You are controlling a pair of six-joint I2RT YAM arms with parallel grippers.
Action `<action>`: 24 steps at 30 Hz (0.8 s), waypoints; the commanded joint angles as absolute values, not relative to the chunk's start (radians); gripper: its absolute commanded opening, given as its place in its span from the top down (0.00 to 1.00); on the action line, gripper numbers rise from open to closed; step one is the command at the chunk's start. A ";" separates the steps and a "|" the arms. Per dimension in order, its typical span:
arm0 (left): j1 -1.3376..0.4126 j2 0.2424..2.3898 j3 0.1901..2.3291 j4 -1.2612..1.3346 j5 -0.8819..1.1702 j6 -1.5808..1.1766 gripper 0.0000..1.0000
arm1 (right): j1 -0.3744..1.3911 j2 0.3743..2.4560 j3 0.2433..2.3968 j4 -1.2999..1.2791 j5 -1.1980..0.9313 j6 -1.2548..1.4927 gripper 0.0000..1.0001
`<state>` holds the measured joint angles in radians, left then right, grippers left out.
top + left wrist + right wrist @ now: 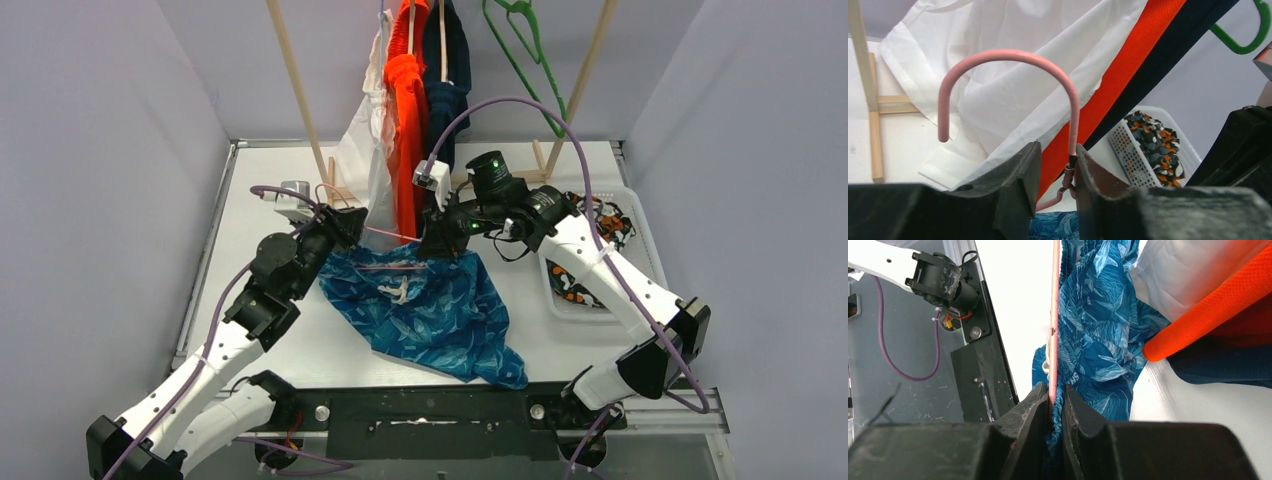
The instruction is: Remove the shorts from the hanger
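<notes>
Here, both grippers meet at the pink hanger well above the table.
The blue leaf-patterned shorts hang from the raised hanger, their waistband on the hanger's bar. The right gripper is clamped tight on that bar, with a fold of the blue cloth between its fingers. The left gripper stands partly open around the stem under the hook; the stem lies against one finger, with a gap at the other. Behind, the white shorts, orange shorts and navy shorts hang from the wooden rack. The camouflage shorts lie in the white basket at right.
</notes>
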<state>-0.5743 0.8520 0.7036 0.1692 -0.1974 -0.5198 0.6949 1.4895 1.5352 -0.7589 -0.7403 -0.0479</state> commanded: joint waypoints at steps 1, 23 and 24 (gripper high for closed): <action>-0.565 0.846 0.727 0.213 -0.183 -0.533 0.76 | 0.700 1.411 1.534 -0.681 -0.779 -0.057 1.00; -0.560 0.755 0.817 -0.094 -0.365 -0.460 1.00 | 0.700 1.296 1.485 -0.608 -0.553 0.013 0.38; -0.560 0.759 0.828 -0.113 -0.371 -0.460 1.00 | 0.701 1.285 1.473 -0.596 -0.539 0.018 0.37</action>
